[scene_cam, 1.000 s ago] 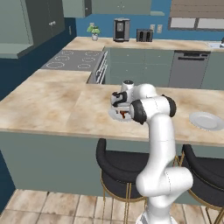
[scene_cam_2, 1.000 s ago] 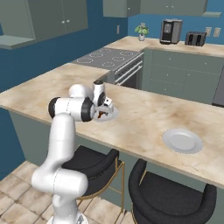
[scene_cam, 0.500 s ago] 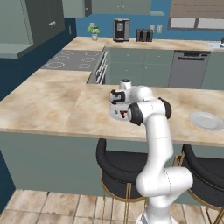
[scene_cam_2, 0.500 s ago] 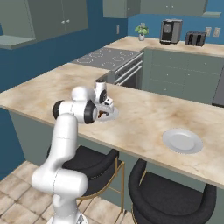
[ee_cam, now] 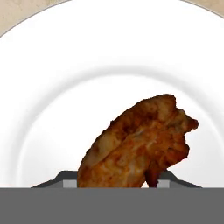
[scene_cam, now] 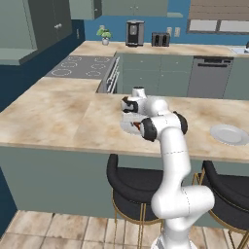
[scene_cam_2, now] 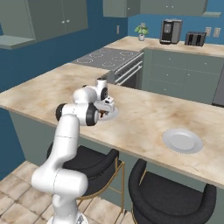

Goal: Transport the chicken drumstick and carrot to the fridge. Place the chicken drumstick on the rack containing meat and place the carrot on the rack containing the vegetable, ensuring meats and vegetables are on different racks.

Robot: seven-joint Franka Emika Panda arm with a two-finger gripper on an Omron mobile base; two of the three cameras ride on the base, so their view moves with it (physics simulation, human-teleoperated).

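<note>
The gripper [ee_cam: 113, 183] is right down over a white plate [ee_cam: 52, 87], and the chicken drumstick [ee_cam: 138, 144] sits between its two finger tips [ee_cam: 65, 181], which show just a little on each side of the meat. The tips press close on both sides of the drumstick, so the gripper is closing around it, and the meat lies on the plate. A second ago the hand stood a bit higher over the plate with its fingers spread wide; now it has come lower and the fingers have moved in. In the left base view the white arm [scene_cam: 170, 160] bends over the near edge of the island counter [scene_cam: 58, 121], and its hand covers most of the plate [scene_cam: 127, 127]. In the right base view the same plate [scene_cam_2: 111, 114] peeks out beside the hand, about midway between the front and back edges of the counter [scene_cam_2: 144, 118]. The base has not driven, so the room looks the same as before. Along the same counter, well apart, lies a second plate [scene_cam_2: 182, 140] near the right end. Two black stools [scene_cam: 133, 187] stand under the near edge. Farther back there is a stove top [scene_cam: 80, 67] on the side counter. Against the far blue wall stand a coffee machine [scene_cam: 134, 33], a toaster [scene_cam: 160, 39] and a small green plant [scene_cam: 103, 35].
</note>
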